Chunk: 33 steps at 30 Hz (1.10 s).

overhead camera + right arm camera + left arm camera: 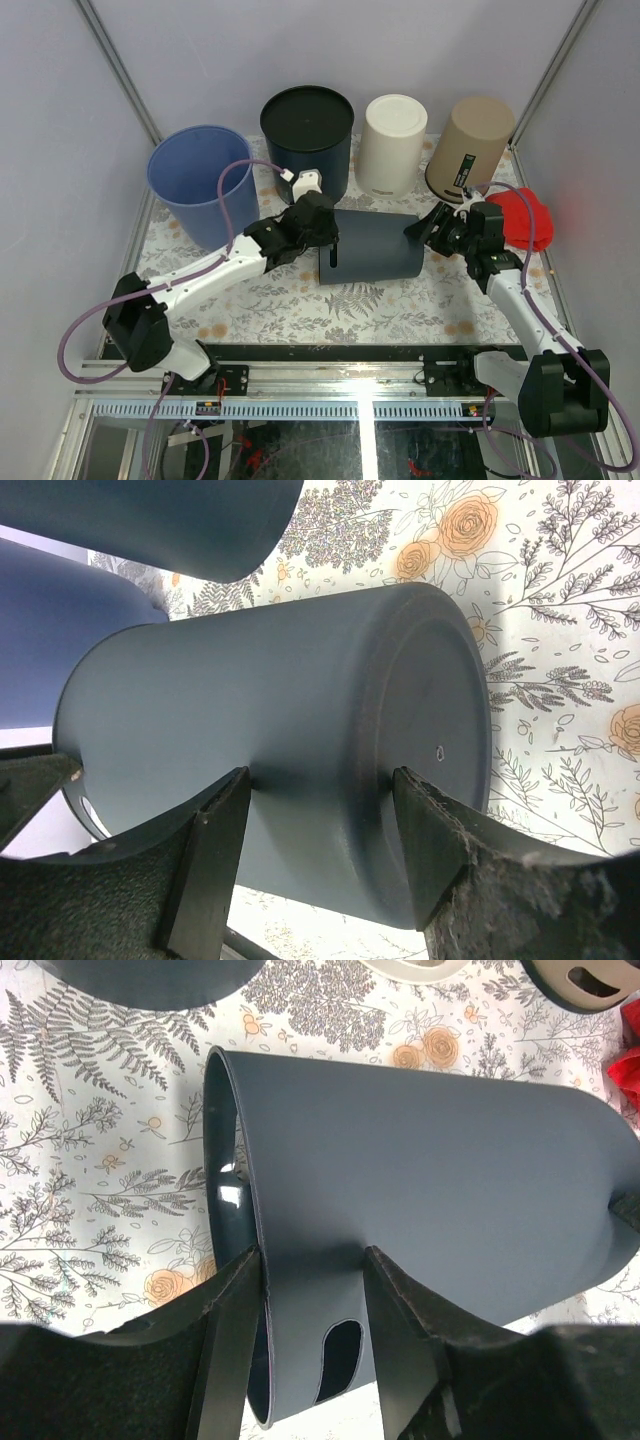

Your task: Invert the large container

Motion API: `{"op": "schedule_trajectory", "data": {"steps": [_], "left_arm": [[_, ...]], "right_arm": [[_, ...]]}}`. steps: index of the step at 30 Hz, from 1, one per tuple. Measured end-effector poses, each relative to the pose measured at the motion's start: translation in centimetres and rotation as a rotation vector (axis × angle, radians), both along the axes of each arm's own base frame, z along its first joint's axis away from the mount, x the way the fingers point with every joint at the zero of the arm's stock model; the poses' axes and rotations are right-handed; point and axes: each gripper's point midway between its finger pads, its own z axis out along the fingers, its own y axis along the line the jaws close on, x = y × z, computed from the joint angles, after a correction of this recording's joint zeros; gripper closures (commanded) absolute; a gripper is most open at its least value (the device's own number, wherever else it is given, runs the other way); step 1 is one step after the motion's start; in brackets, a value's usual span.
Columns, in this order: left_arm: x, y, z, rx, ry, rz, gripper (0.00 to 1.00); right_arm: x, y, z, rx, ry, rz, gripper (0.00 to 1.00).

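Since the large container, a slate-grey bin, lies on its side across the middle of the floral table, mouth to the left and flat base to the right, half of the turn is judged to remain: the base must be swung up and the mouth set down. At the mouth end the left gripper is set astride the rim, its fingers parted with a strip of wall and an oval handle slot between them. One finger is seen at the mouth side and the other on the outer wall, but whether the wall is truly pinched cannot be told. At the base end the right gripper is placed over the bottom corner, one finger on the curved wall and one against the flat base, jaws apart; a firm clamp cannot be confirmed there either. The step would be done best if the rim were held low as a pivot on the left while the base is raised from the right in one slow arc, so that the smooth wall is not allowed to roll or slip out. Care should be taken toward the back, where a blue bucket, a dark bin, a white tub and a beige tub are stood close behind. A red object lies just beyond the right gripper, so room for the swing is best sought toward the near edge.
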Motion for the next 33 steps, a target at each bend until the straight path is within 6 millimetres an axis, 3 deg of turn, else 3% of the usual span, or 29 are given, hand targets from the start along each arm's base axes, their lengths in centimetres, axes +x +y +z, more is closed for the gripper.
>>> {"op": "schedule_trajectory", "data": {"steps": [11, 18, 25, 33], "left_arm": [[-1.0, 0.1, -0.5, -0.01, 0.018, -0.016, 0.58], [-1.5, 0.7, -0.2, -0.023, 0.016, -0.01, 0.58], [-2.3, 1.1, 0.0, -0.045, 0.021, -0.014, 0.58], [-4.1, 1.0, -2.6, -0.034, 0.091, -0.053, 0.58]], "right_arm": [[1.0, 0.4, 0.4, -0.036, -0.005, -0.014, 0.38], [1.3, 1.1, 1.9, -0.066, -0.02, -0.008, 0.39], [2.3, 1.6, 5.4, -0.072, -0.092, -0.003, 0.39], [3.1, 3.3, 10.5, -0.052, -0.216, 0.034, 0.39]]}}
